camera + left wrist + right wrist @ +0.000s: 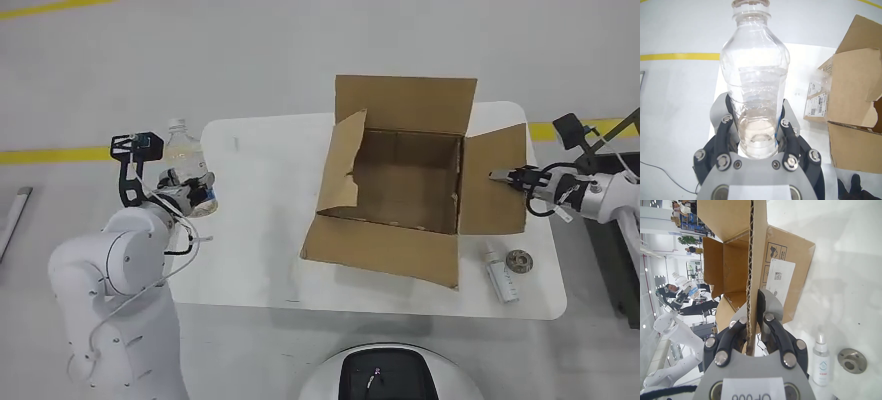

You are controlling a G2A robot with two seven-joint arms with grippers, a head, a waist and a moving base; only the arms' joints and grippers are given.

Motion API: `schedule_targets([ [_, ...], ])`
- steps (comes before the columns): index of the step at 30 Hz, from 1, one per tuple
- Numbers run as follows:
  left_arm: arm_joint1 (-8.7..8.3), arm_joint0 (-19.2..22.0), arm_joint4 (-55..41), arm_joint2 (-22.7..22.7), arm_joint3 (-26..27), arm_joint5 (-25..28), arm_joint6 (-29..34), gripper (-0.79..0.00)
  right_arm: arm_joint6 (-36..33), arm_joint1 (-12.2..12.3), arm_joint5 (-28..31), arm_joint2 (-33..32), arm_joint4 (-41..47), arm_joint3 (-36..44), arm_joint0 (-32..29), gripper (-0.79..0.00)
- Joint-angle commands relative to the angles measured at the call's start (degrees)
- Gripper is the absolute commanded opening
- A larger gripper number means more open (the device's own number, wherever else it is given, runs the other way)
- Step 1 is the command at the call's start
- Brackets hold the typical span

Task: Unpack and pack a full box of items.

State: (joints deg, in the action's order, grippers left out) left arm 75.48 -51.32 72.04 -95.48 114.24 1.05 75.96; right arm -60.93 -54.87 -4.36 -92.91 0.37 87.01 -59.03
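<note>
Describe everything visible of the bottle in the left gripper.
The bottle is clear, ribbed plastic with rounded shoulders, a neck ring and a pale cap. A label wraps part of its body. It may hold some clear liquid. The left gripper holds it in the air by its lower end, fingers pressed on both sides, with the cap end pointing away from the gripper. It hangs by the table's edge, apart from the cardboard box. Nothing else touches it.

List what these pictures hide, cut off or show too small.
- Top view: the brown cardboard box hides the table under it.
- Left wrist view: the cap of the clear plastic bottle is cut by the edge.
- Top view: the label of the white spray bottle is too small to read.
</note>
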Motion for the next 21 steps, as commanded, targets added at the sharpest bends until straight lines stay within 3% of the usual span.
schedule_targets([
  [1,-0.08,0.35,-1.04,0.01,0.5,-0.44,-0.12,-0.785,-0.2,0.05,0.17,0.27,0.47,0.56,0.06,-0.785],
  [6,0.15,2.38,-8.5,3.27,3.79,-2.72,0.66,-0.785,-0.73,0.09,0.94,1.72,1.73,1.82,0.34,-0.785],
  [11,0.72,6.21,-17.49,10.22,6.1,-5.77,1.54,-0.785,-0.64,-0.08,1.14,4.35,2.93,2.55,0.4,-0.785],
  [16,1.25,9.97,-23.74,17.5,4.86,-7.41,2.24,-0.785,-0.06,-0.25,1.11,7.02,3.08,3.35,0.65,-0.785],
  [21,1.44,11.29,-27.36,21.75,1.53,-9.28,4.17,-0.785,0.88,-0.31,0.89,8.37,3.54,3.69,0.74,-0.785],
])
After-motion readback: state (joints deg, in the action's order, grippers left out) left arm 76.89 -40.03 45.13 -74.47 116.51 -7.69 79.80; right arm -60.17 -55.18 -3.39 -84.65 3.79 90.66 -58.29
